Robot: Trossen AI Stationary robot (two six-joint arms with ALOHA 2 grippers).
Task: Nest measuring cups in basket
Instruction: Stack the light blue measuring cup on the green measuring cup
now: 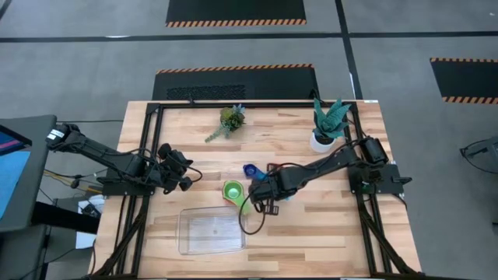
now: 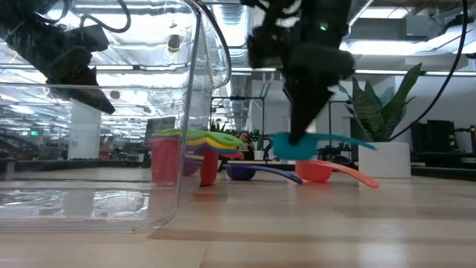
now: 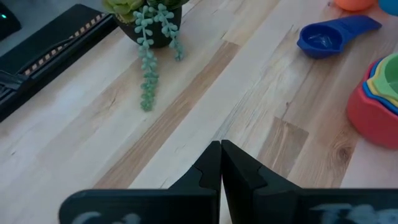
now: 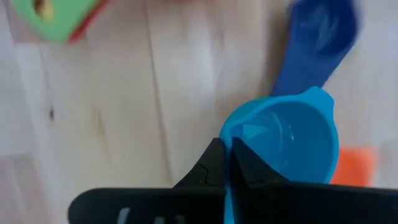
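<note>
My right gripper (image 1: 261, 187) is shut on a light blue measuring cup (image 2: 297, 146) and hangs just above the table's middle. To its left a nested stack of cups (image 1: 233, 189), red at the bottom and green on top, stands on the wood (image 2: 184, 152). A dark blue cup (image 1: 249, 169) and an orange cup (image 2: 318, 171) lie on the table close by. The clear basket (image 1: 210, 231) rests on the table near its front edge. My left gripper (image 1: 184, 172) is shut and hovers over the table's left part, away from the cups. My right gripper pinches the light blue cup by the rim of its bowl (image 4: 231, 144), one finger inside and one outside. The fingers (image 2: 301, 112) point down from above. The cup is lifted clear of the table, roughly level, with its handle (image 2: 349, 141) sticking out sideways.
A trailing succulent (image 1: 229, 120) lies near the far edge and a spiky plant in a white pot (image 1: 327, 128) stands at the far right. Black frame rails (image 1: 144, 155) run along both table sides. Bare wood lies right of the basket.
</note>
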